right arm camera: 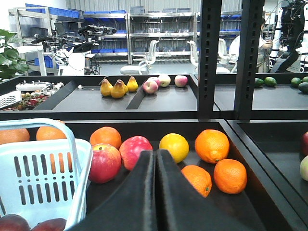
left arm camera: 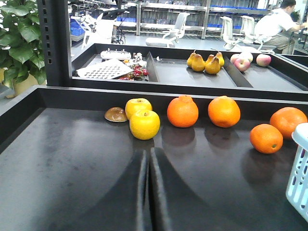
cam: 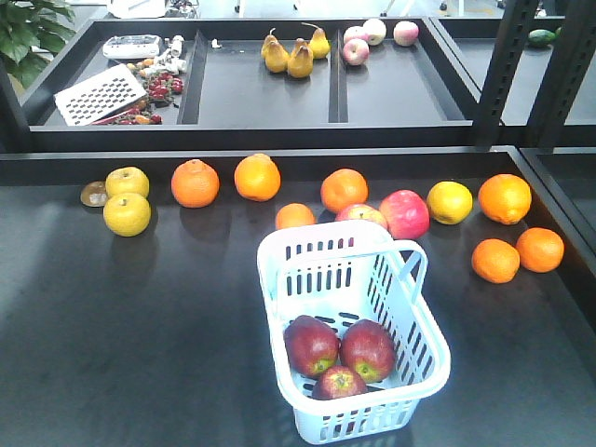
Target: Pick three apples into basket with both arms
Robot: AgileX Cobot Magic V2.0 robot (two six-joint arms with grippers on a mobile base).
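A dark, matte black worktop (cam: 112, 326) with a raised rim carries the scene, and behind it lies a second tier of shallow black trays holding pears (cam: 293, 54), pale pink apples (cam: 372, 37) and a white grater (cam: 101, 94); beyond are shelving, office chairs and a potted plant (left arm camera: 19, 38). The light-blue basket (cam: 312, 256) sits at the front centre of the worktop, and all three dark-red apples (cam: 340, 354) lie touching one another on its slotted bottom. Along the back edge runs a row of oranges (cam: 256, 177), two yellow apples (cam: 127, 200), a yellow citrus (cam: 450, 202) and two pink-red apples (cam: 403, 214) just behind the basket. The front left of the worktop is bare. The left fingers (left arm camera: 148, 192) are pressed together with nothing between them, short of that bare stretch; the right fingers (right arm camera: 155, 192) are likewise closed and empty, back from the basket toward the robot.
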